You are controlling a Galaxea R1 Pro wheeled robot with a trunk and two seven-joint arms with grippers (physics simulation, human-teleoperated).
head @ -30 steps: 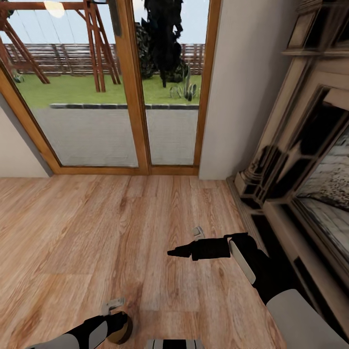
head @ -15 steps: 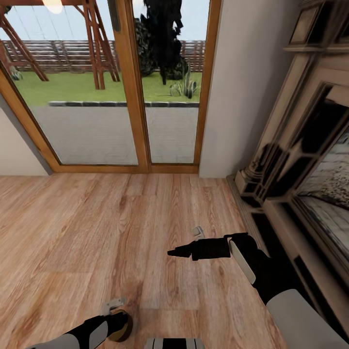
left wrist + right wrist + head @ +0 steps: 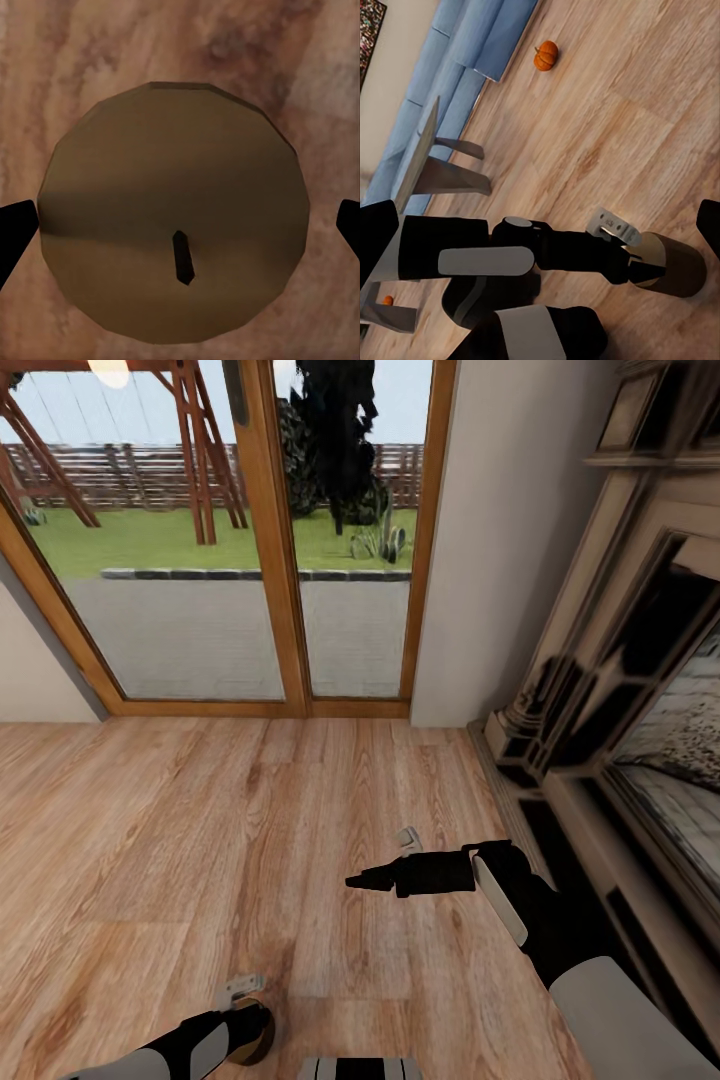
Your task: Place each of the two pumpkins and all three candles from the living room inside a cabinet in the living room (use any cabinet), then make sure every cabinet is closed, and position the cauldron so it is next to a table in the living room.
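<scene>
A squat brown candle with a dark wick stands on the wood floor at the bottom left of the head view. My left gripper hangs right over it, open. In the left wrist view the candle's top lies between the two spread fingertips. My right gripper points left over bare floor, open and holding nothing. The right wrist view shows the left arm above the candle, one orange pumpkin on the floor by a blue sofa, a second pumpkin, and the pale table.
Wood-framed glass doors to a garden fill the far wall. A dark ornate fireplace runs along the right side, close to my right arm. The blue sofa stands behind the table. Open wood floor spreads ahead and left.
My left arm has sunk a little toward the candle. The head view shifted slightly at first. The right arm has not moved.
</scene>
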